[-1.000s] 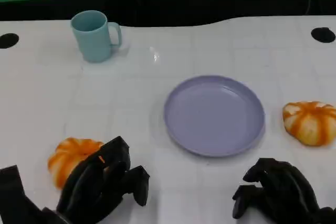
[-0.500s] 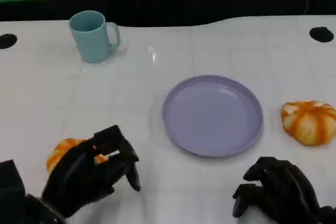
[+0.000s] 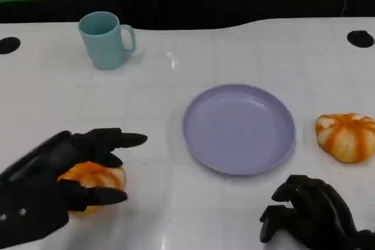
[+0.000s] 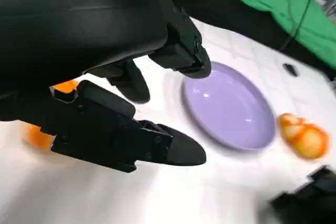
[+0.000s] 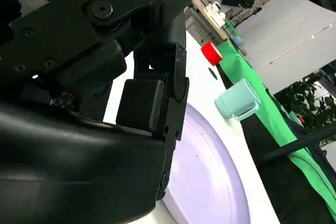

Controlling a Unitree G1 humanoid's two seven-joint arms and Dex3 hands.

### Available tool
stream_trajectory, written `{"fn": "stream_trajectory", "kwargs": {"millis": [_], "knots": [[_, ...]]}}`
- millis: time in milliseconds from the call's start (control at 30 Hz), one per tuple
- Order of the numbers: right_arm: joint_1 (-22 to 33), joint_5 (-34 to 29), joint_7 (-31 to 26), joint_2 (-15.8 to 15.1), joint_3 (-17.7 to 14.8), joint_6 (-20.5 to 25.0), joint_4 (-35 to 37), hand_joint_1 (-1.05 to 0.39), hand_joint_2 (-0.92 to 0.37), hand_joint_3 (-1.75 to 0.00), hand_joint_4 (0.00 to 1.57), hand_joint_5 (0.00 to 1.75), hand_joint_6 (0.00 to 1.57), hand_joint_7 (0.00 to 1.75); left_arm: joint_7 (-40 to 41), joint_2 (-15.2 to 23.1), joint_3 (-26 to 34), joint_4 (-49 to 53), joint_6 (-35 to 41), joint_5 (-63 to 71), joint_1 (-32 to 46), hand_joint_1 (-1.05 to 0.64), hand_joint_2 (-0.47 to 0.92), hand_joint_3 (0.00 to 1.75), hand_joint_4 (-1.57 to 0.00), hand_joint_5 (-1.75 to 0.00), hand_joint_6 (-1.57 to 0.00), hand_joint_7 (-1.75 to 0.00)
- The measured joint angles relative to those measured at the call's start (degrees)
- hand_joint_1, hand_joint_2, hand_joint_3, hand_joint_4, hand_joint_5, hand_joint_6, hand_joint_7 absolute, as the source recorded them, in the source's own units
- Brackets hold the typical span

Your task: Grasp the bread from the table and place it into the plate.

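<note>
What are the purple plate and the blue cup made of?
The purple plate looks like smooth matte plastic: one even colour with soft highlights and a thin rim. The blue cup looks alike, probably plastic too, with a dull uniform surface and a moulded handle. Glazed ceramic can't be ruled out.

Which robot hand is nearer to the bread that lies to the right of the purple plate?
The right robot hand: it hovers above the table just in front of this bread. The left robot hand is across the table, over the other bread.
</note>
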Motion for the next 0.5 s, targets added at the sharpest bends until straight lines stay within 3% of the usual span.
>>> {"fn": "stream_trajectory", "kwargs": {"millis": [167,267,400,500], "knots": [[0.0,0.0,0.1,0.0,0.0,0.0,0.0,-1.03,-0.73,0.00,1.57,0.76,1.57,0.36,2.1,5.3,-2.1,-6.5,2.8,14.3,0.9,-0.74,0.92,0.11,-0.40,-0.09,-0.30,0.00],[0.0,0.0,0.1,0.0,0.0,0.0,0.0,-1.03,-0.73,0.00,1.57,0.76,1.57,0.36,2.6,5.8,-2.6,-8.0,4.0,16.5,1.1,-0.74,0.92,0.08,-0.39,-0.06,-0.29,0.00],[0.0,0.0,0.1,0.0,0.0,0.0,0.0,-1.04,-0.74,0.00,1.56,0.77,1.57,0.38,2.8,8.0,-6.2,-12.1,7.5,31.7,1.2,-0.74,0.92,0.03,-0.38,-0.04,-0.28,0.00],[0.0,0.0,0.1,0.0,0.0,0.0,0.0,-1.04,-0.74,0.00,1.56,0.77,1.57,0.38,2.8,8.3,-7.3,-13.2,8.8,35.7,1.1,-0.74,0.92,0.02,-0.38,-0.03,-0.28,0.00]]}}
